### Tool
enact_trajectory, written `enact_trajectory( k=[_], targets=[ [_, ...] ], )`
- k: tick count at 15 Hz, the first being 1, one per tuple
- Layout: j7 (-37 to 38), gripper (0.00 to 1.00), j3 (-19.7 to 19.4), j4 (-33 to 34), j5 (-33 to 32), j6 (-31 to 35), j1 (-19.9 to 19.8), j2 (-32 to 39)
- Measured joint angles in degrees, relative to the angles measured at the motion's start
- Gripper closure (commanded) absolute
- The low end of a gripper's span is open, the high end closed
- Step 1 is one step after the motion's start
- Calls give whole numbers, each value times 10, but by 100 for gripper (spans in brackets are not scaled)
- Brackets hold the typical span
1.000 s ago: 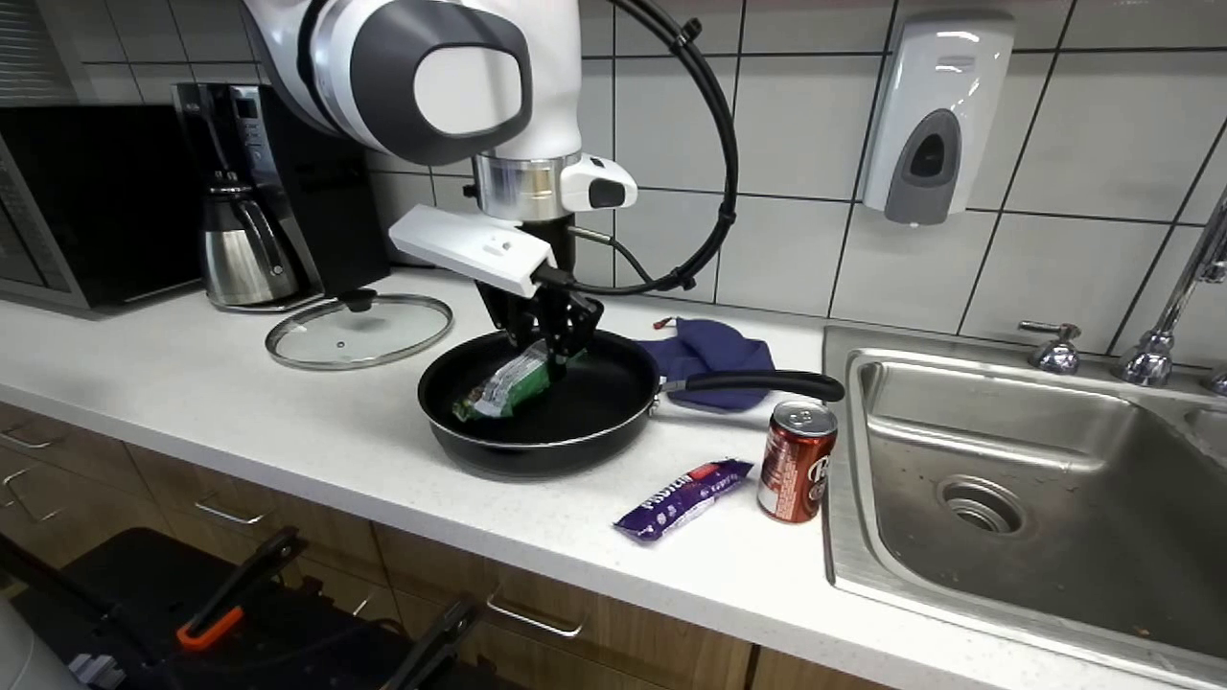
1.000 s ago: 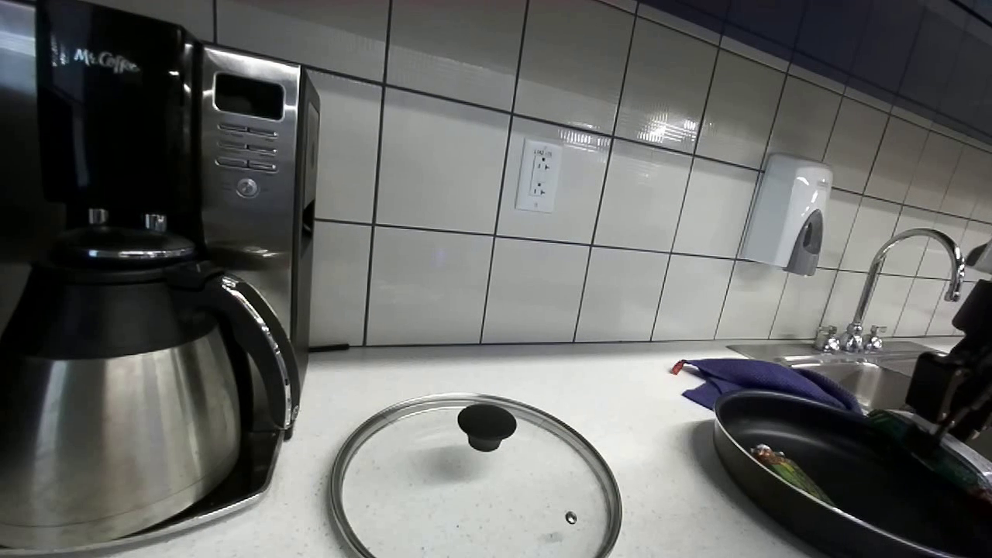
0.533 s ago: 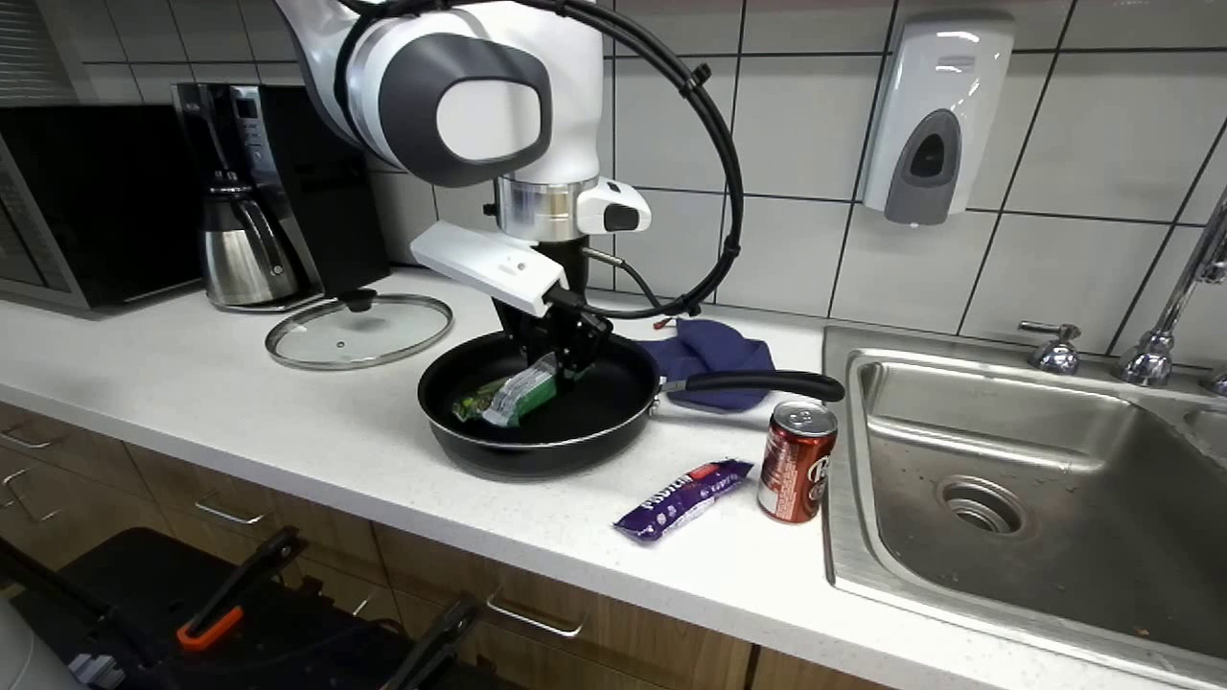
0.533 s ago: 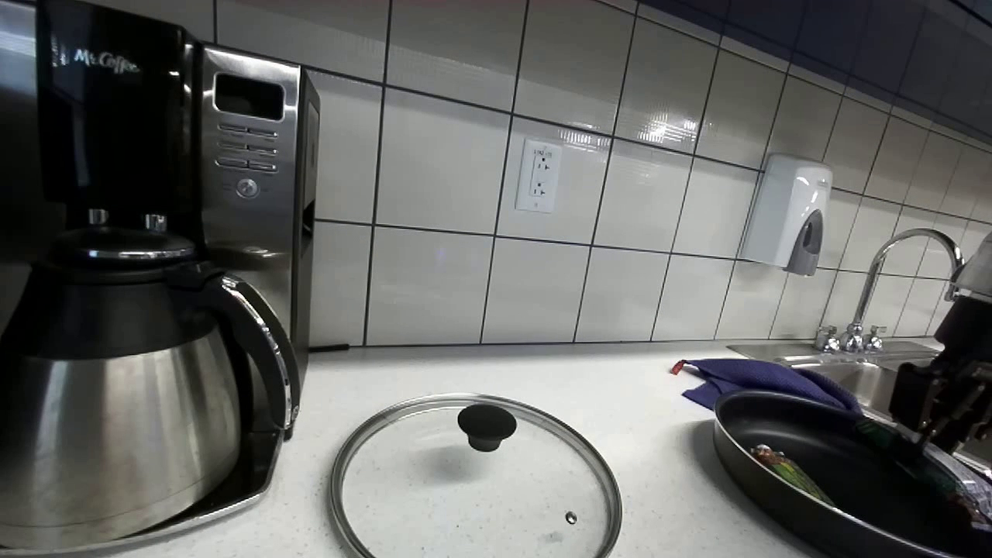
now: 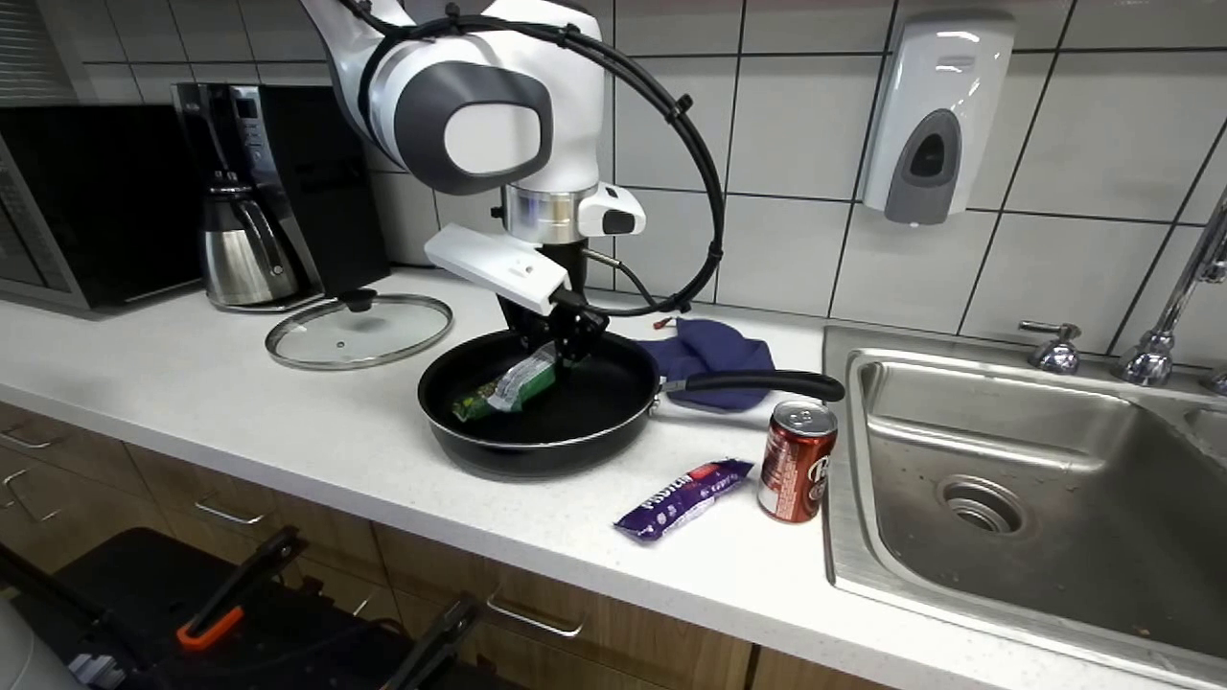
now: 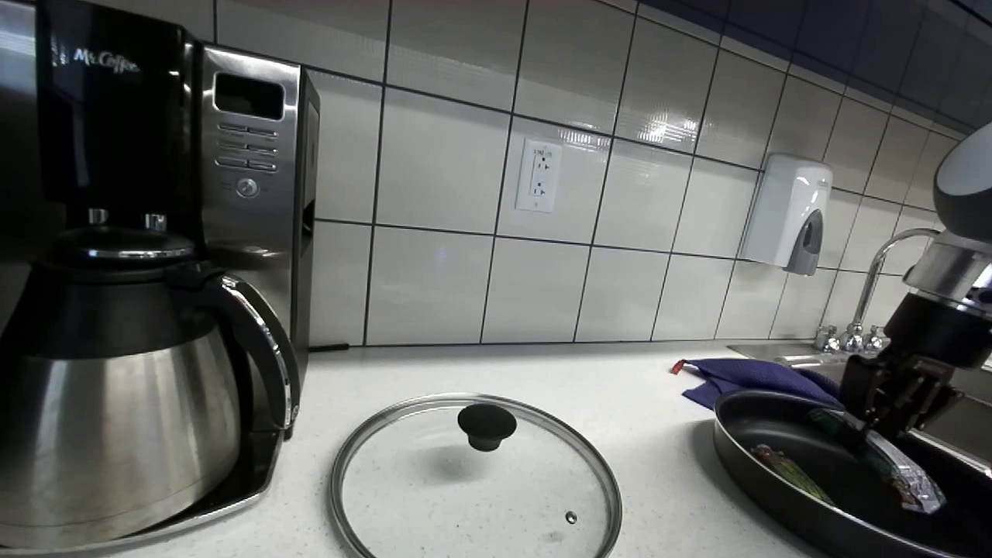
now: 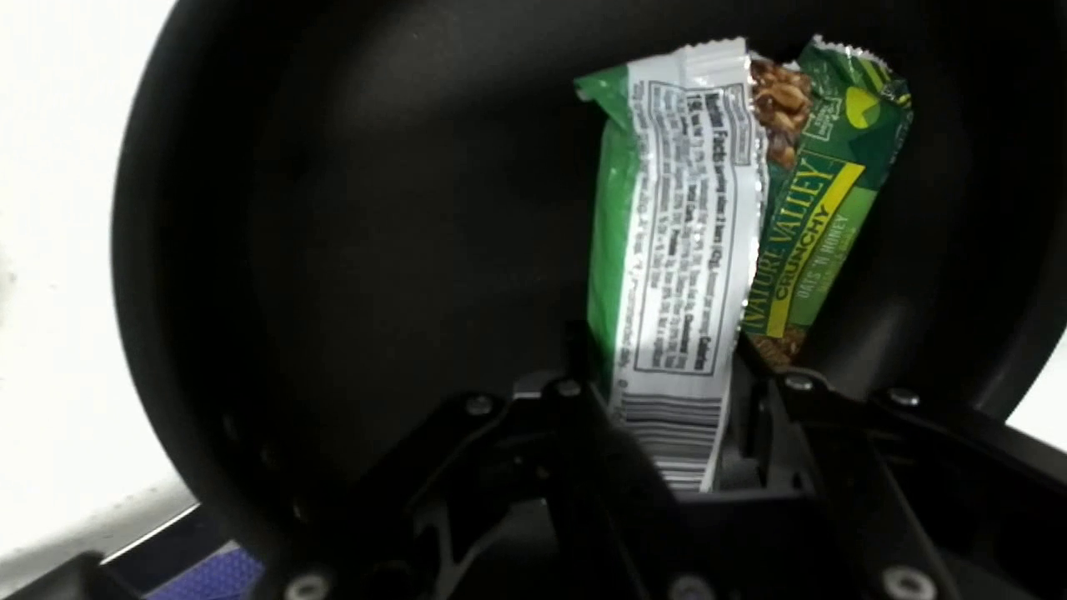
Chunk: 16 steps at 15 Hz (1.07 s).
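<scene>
A snack bar in a green and silver wrapper (image 7: 679, 225) sits lengthwise between the fingers of my gripper (image 7: 658, 358), which is shut on it. In the wrist view its printed back and barcode face up. A second green Nature Valley bar (image 7: 813, 242) lies just right of it, partly covered. Both bars are inside a black frying pan (image 5: 537, 445); in an exterior view the second bar (image 6: 790, 471) rests on the pan floor near the rim. My gripper (image 5: 566, 347) reaches down over the pan's back part. The held bar (image 6: 903, 473) slants downward; whether it touches the pan is unclear.
The pan's handle (image 5: 757, 382) points toward the sink (image 5: 987, 460), over a purple cloth (image 5: 714, 355). A purple protein bar (image 5: 682, 498) and red can (image 5: 798, 462) stand in front. Left are a glass lid (image 5: 359, 331) and coffee maker (image 5: 288, 192).
My gripper has shifted slightly over the pan, carrying the held bar along. It has come further into an exterior view from the right edge. The second bar stays put.
</scene>
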Motion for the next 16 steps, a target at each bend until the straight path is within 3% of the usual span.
enact_trajectory(
  k=[5, 6, 7, 9, 13, 16],
  targets=[
    [-7, 87, 6, 23, 15, 7, 6, 35],
    [-7, 73, 6, 26, 15, 8, 6, 42],
    [-7, 37, 6, 29, 16, 8, 6, 47],
    [-9, 29, 7, 34, 16, 8, 6, 53],
    [-34, 1, 15, 36, 20, 7, 6, 46],
    [-40, 0, 23, 32, 13, 3, -1, 23]
  ],
)
